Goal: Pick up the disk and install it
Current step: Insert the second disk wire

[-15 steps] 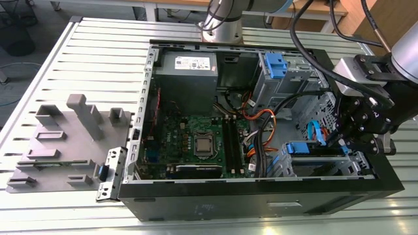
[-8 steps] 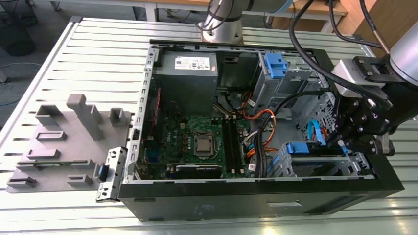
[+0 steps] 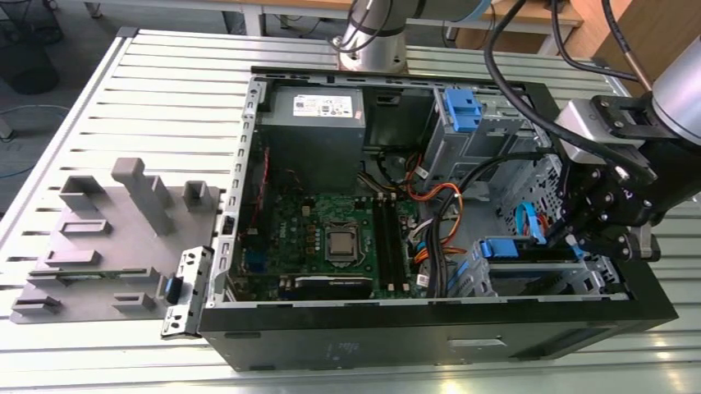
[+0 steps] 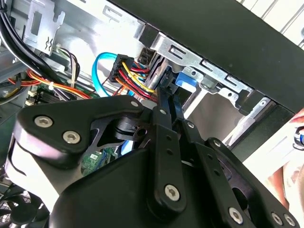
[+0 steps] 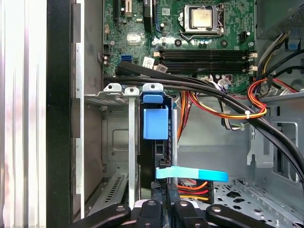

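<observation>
Seemingly nudging the disk (image 5: 156, 124) just ahead into its bay (image 5: 114, 94), with gripper (image 5: 167, 199) pinched shut, holding nothing.

Slatted metal table (image 3: 164, 98), pale grey. An open black computer case (image 3: 438, 349) lies flat on it, centre to 3 o'clock. A grey moulded fixture (image 3: 110, 238) sits at 9 o'clock of the case, apart from it. A silver bracket (image 3: 186, 291) lies between them, just beside the case wall, at 8 o'clock. The robot arm base (image 3: 367, 41) stands at 12 o'clock.
</observation>
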Controlling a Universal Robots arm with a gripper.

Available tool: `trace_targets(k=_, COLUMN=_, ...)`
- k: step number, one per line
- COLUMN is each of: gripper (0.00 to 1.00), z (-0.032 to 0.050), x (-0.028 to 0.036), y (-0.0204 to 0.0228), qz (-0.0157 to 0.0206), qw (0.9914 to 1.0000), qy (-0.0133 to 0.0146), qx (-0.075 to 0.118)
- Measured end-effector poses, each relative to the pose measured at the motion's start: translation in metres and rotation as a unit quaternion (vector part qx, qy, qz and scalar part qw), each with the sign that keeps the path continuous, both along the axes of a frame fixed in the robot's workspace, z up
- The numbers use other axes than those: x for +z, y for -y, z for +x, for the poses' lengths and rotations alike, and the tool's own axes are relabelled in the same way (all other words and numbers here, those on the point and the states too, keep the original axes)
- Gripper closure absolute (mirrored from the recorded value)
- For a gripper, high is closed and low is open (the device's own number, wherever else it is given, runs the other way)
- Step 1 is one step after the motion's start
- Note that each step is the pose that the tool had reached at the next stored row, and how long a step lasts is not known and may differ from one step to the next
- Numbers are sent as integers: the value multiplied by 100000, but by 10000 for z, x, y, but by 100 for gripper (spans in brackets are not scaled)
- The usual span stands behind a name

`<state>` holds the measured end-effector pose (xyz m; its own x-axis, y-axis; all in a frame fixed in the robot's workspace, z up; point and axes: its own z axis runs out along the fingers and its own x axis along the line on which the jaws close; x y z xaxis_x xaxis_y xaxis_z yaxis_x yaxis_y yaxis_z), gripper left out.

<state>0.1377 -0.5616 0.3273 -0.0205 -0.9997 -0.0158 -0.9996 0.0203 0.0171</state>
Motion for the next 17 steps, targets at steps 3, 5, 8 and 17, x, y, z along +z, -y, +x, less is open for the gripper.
trace_targets(k=3, gripper=84, z=0, x=-6, y=0, qz=47, qw=100000, qy=-1, qx=0)
trace_targets(k=5, gripper=84, z=0, x=-6, y=0, qz=48, qw=100000, qy=1, qx=-1)
trace_targets(k=8, gripper=84, z=0, x=-6, y=0, qz=46, qw=100000, qy=-3, qx=-2)
trace_targets(k=17, gripper=76, z=0, x=-8, y=0, qz=51, qw=100000, qy=-2, qx=-4)
